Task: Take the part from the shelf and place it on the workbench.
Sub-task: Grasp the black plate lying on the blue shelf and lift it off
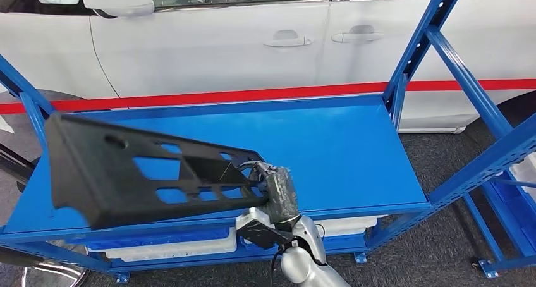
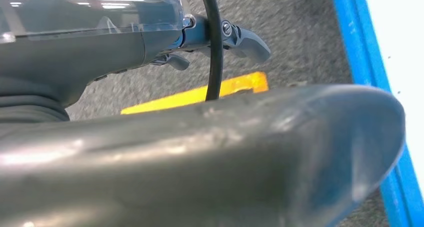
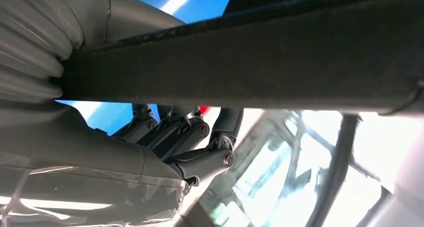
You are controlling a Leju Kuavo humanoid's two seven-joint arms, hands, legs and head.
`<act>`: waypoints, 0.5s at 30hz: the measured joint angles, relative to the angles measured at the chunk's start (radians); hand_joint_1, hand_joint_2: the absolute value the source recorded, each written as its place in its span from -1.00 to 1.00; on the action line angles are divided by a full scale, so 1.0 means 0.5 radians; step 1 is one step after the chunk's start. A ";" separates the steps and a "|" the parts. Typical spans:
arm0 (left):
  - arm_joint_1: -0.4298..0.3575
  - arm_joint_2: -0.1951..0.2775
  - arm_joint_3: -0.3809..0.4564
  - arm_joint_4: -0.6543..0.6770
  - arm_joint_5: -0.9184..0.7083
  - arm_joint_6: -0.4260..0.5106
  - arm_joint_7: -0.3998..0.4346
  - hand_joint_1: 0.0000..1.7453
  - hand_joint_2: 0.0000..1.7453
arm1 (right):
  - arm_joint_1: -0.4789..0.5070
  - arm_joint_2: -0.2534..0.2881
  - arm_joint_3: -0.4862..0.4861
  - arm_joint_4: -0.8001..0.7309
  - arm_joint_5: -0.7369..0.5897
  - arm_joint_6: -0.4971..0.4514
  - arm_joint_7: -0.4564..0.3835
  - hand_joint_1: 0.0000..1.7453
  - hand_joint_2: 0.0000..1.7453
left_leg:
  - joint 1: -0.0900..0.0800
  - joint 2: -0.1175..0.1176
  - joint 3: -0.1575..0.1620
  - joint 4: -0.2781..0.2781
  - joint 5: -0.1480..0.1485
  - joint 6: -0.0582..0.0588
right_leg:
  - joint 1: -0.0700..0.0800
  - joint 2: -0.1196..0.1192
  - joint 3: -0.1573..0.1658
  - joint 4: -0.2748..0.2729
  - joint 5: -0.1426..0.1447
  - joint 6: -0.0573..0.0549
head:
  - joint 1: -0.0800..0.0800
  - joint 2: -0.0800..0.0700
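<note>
A large black plastic part (image 1: 126, 173) with several cut-out openings hangs tilted over the left half of the blue shelf (image 1: 341, 148). My right hand (image 1: 278, 192) grips its right end from below, the silver arm rising from the bottom edge. In the right wrist view the part (image 3: 250, 62) is a dark bar across the picture, with my fingers (image 3: 190, 142) curled onto it from beneath. My left hand (image 2: 150, 42) hangs over the grey floor, fingers apart and holding nothing.
A white car (image 1: 221, 47) with a red stripe stands close behind the shelf. Blue uprights and braces (image 1: 417, 47) frame the shelf's right end. White bins (image 1: 170, 243) sit on the level below. A yellow floor strip (image 2: 200, 94) and a blue rail (image 2: 365, 52) lie near my left hand.
</note>
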 joint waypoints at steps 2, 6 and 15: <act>0.009 -0.011 0.026 0.000 0.015 0.008 -0.006 -1.00 -1.00 | 0.106 -0.049 0.002 -0.275 -0.226 0.063 -0.065 1.00 1.00 | 0.006 0.003 -0.011 0.024 -0.023 -0.021 | -0.007 -0.003 0.002 -0.009 0.008 -0.021 | 0.000 0.000; 0.013 -0.027 0.066 0.000 0.032 0.012 -0.024 -1.00 -1.00 | 0.271 -0.130 0.002 -0.653 -0.409 0.134 -0.159 1.00 1.00 | 0.016 0.008 -0.193 0.438 -0.248 -0.053 | -0.013 -0.010 0.009 -0.020 0.008 -0.051 | 0.000 0.000; 0.009 -0.044 0.107 0.000 0.033 0.012 -0.036 -1.00 -1.00 | 0.445 -0.218 -0.006 -0.953 -0.564 0.210 -0.174 1.00 1.00 | -0.010 0.005 -0.002 0.016 -0.019 0.000 | 0.001 0.001 0.023 -0.005 -0.016 -0.011 | 0.000 0.000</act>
